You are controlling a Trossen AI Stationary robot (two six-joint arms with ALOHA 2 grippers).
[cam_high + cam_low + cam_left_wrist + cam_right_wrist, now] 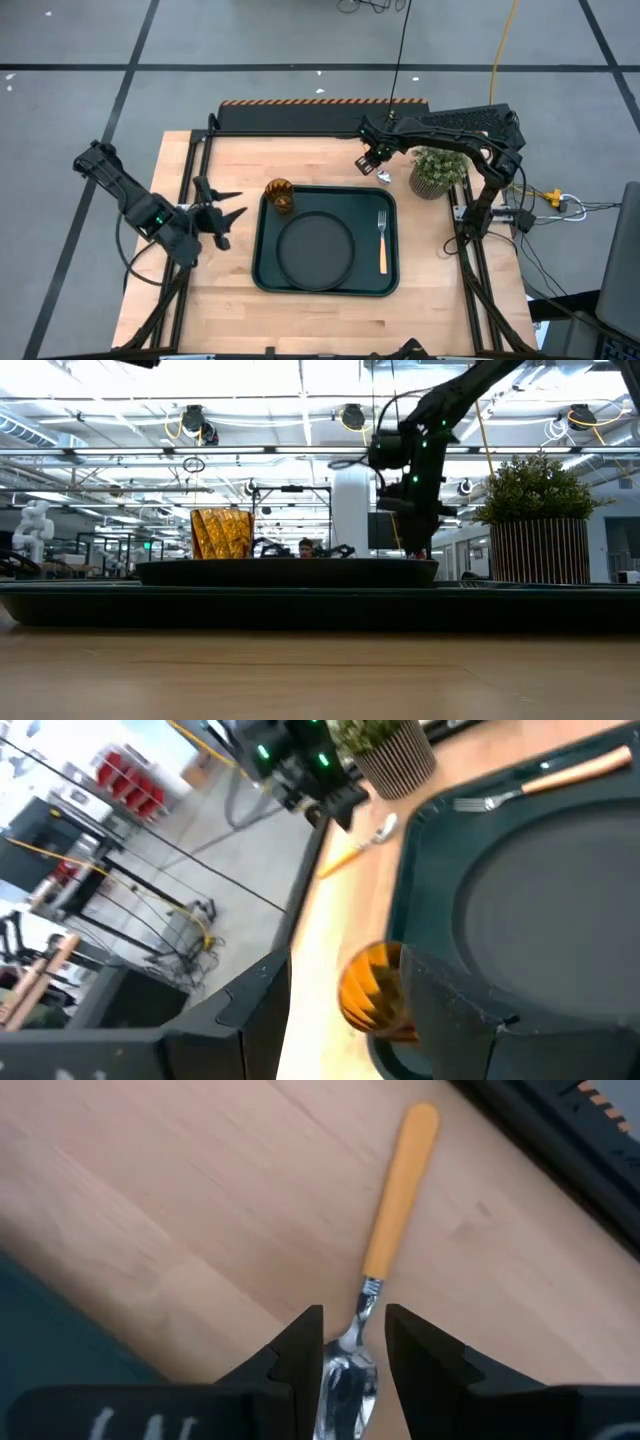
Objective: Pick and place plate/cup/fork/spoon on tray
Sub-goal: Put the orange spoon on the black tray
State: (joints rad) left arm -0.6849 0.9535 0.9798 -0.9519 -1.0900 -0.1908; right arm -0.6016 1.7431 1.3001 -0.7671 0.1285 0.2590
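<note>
My right gripper (354, 1342) sits over the spoon (385, 1250), fingers (300, 1345) narrow, one on each side of the neck just above the silver bowl. Can't tell if the pads actually touch the metal. Spoon lies flat on the bare wooden table (300, 160), orange handle pointing away from my wrist. In the high view the right gripper (368, 161) is at the far side of the table, just beyond the tray's far right corner, beside the potted plant (438, 170).

My left gripper (222, 213) hovers just off the tray's left edge, fingers half open, empty.

Tray (262, 262) sits mid-table. Plate (315, 250) lies flat in its middle. Cup (280, 195) stands upright in the tray's far left corner, close to the left gripper. Fork (382, 240) lies along the tray's right side, tines toward the far edge, handle toward the near edge, apart from the plate.
</note>
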